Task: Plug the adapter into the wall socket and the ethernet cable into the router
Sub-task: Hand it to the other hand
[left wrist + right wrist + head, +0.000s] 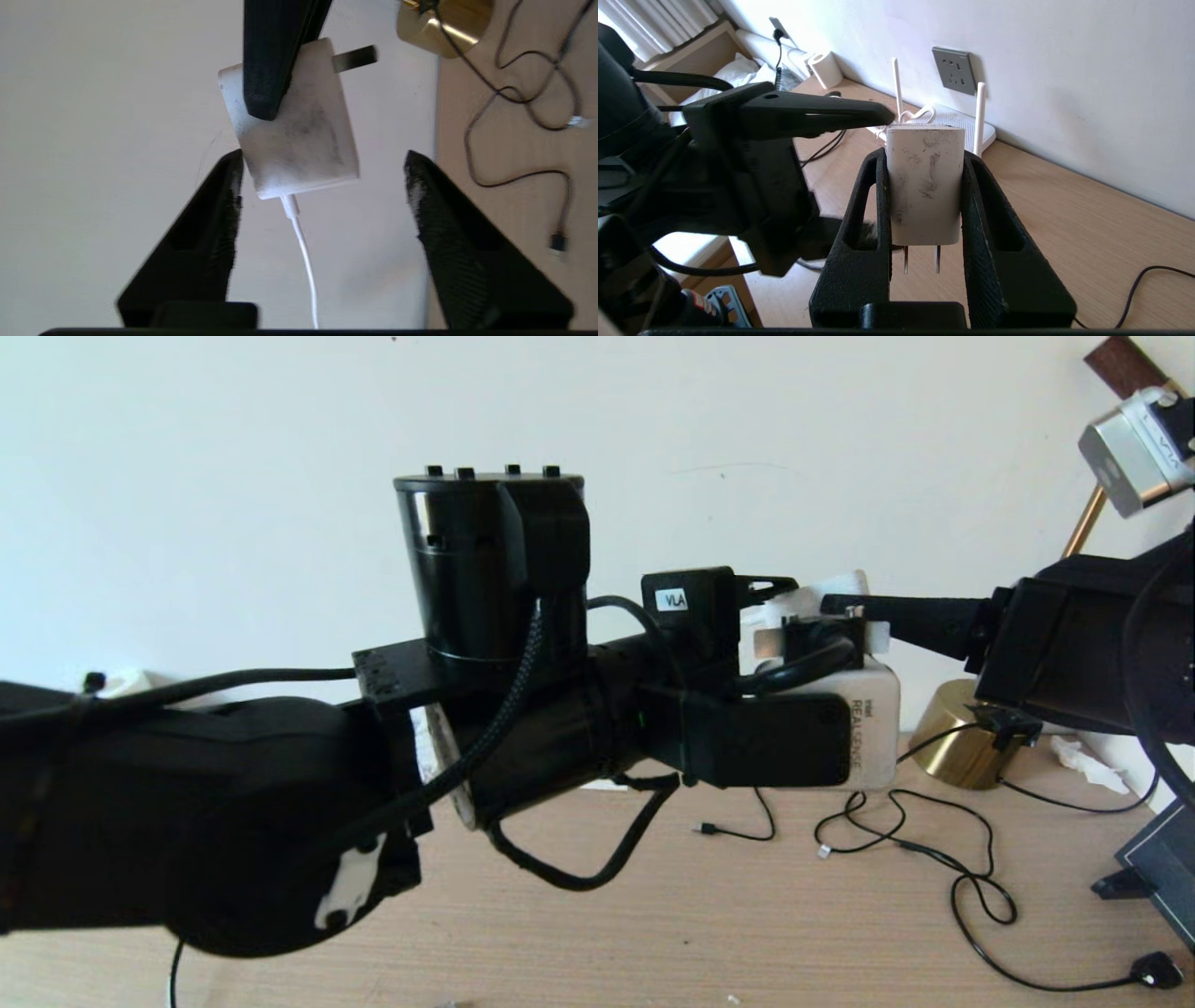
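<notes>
pale wood desk (1064, 196) against white wall (1064, 70), cables strewn.

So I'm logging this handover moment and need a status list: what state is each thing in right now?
adapter: in the air, clamped between the right gripper's fingers, prongs bare, not plugged in.
right gripper: shut on the adapter.
left gripper: open, fingers apart on either side of the adapter.
wall socket: nothing plugged in.
router: flat on the desk below the socket, antennas upright.
</notes>
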Robot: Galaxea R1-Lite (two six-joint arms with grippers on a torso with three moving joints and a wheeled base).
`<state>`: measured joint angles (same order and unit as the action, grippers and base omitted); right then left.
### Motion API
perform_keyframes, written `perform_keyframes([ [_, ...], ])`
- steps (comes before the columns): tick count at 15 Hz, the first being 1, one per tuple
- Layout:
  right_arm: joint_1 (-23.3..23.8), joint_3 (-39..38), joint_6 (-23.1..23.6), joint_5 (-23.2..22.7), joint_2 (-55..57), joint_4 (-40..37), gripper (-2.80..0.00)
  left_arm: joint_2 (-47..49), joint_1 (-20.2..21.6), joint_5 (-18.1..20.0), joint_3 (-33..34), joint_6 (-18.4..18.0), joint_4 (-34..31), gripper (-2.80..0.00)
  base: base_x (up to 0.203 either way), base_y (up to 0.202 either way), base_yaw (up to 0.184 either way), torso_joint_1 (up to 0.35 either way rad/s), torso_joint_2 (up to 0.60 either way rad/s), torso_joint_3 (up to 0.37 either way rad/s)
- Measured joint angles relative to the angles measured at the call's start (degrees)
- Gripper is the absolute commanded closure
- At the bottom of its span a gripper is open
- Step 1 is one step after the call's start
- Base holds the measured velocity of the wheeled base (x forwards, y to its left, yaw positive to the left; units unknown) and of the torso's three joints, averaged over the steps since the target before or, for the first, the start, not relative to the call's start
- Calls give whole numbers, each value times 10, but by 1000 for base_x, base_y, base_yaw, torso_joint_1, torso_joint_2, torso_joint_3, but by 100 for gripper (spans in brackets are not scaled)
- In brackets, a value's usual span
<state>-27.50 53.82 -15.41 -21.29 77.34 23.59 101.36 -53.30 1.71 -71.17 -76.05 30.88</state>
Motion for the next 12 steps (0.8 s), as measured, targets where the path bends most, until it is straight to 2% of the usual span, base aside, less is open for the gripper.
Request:
perform_keyframes([
  [3,0,-8,0,-2,-8,2,0,-37,-1,6,22,19,-30,-280,0,0,0,0,0,0],
  [5,0,-15,0,-7,-20,3,0,-77,-1,29,10,55,-123,-280,0,0,0,0,0,0],
  [7,0,-28,9,-32,-36,2,0,-112,1,81,-55,116,-270,-280,0,0,0,0,0,0],
  [9,0,-43,32,-72,-50,1,0,-134,9,141,-149,171,-429,-280,0,0,0,0,0,0],
  [12,-6,-62,45,-111,-65,-1,0,-143,34,250,-278,240,-676,-280,0,0,0,0,0,0],
])
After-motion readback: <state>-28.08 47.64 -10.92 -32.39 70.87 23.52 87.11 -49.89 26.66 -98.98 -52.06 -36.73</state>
